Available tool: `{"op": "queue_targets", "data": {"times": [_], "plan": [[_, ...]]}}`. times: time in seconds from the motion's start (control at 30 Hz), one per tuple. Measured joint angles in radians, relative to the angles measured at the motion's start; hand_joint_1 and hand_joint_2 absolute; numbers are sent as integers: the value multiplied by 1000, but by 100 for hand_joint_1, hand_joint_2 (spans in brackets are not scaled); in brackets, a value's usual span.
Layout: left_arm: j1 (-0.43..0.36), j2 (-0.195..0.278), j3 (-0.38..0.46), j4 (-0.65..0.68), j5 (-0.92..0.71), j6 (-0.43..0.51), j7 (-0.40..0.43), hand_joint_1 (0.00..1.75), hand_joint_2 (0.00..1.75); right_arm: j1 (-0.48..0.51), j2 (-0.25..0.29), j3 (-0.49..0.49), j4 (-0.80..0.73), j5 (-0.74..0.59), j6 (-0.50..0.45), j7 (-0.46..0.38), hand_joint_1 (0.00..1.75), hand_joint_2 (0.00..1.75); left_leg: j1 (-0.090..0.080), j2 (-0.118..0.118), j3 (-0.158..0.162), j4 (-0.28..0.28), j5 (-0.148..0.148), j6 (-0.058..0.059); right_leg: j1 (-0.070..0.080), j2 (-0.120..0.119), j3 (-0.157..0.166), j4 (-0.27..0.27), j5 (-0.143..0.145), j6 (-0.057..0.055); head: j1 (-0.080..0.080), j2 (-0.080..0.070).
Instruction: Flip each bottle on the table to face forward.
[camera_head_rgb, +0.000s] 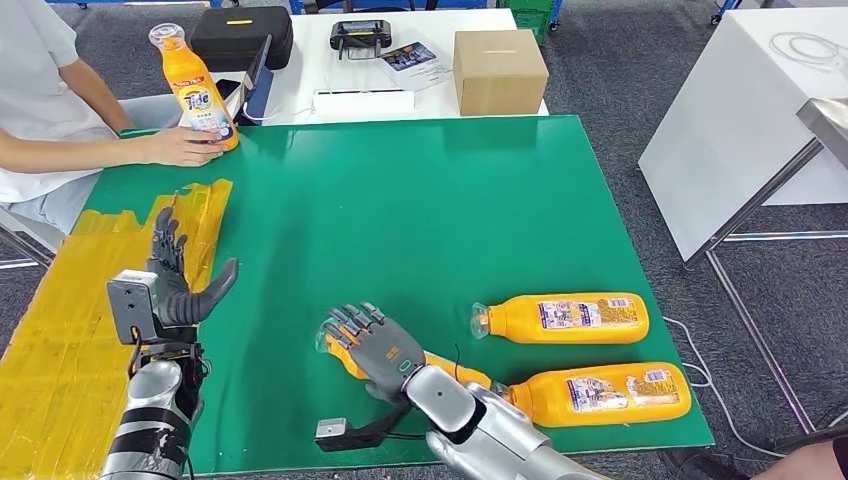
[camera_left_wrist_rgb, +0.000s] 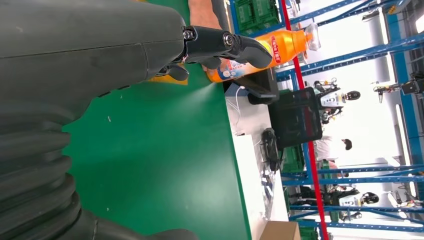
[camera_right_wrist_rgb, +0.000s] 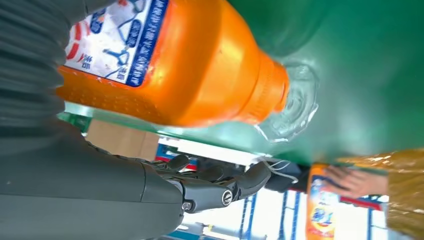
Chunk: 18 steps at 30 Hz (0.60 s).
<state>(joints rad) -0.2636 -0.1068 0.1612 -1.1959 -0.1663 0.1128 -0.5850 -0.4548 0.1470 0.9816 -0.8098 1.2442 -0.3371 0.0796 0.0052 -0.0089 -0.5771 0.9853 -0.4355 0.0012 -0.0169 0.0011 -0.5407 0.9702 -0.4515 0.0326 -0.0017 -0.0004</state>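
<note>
Three orange detergent bottles lie on their sides on the green mat (camera_head_rgb: 420, 210) near the front edge. Two of them, one (camera_head_rgb: 570, 318) behind the other (camera_head_rgb: 600, 392), rest at the right with labels up. The third bottle (camera_head_rgb: 348, 362) (camera_right_wrist_rgb: 200, 65) lies under my right hand (camera_head_rgb: 375, 345), whose fingers (camera_right_wrist_rgb: 215, 187) are spread above it without wrapping it. My left hand (camera_head_rgb: 180, 280) (camera_left_wrist_rgb: 100, 55) is raised over the mat's left side, fingers apart and holding nothing. A fourth bottle (camera_head_rgb: 195, 95) (camera_left_wrist_rgb: 285, 45) stands upright at the far left corner, held by a person's hand (camera_head_rgb: 185, 148).
Yellow tape (camera_head_rgb: 70, 330) covers the table's left edge. Behind the mat a white table carries a black case (camera_head_rgb: 240, 35), a controller (camera_head_rgb: 365, 35) and a cardboard box (camera_head_rgb: 498, 70). Another white table (camera_head_rgb: 740, 120) stands to the right.
</note>
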Motion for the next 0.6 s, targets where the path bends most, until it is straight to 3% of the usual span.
{"op": "queue_targets", "data": {"times": [0.23,0.6], "plan": [[-5,-6,-1,0,-6,-1,6,0,175,0,41,-96,70,34,-50,1,0,175,0,0,0,0,0,0,0,0,0,0,0,0,0,0],[-6,-9,-1,9,-8,9,9,0,175,-2,75,-180,139,16,-45,-11,0,175,0,0,-1,0,0,0,0,0,-1,0,0,0,0,0]]}}
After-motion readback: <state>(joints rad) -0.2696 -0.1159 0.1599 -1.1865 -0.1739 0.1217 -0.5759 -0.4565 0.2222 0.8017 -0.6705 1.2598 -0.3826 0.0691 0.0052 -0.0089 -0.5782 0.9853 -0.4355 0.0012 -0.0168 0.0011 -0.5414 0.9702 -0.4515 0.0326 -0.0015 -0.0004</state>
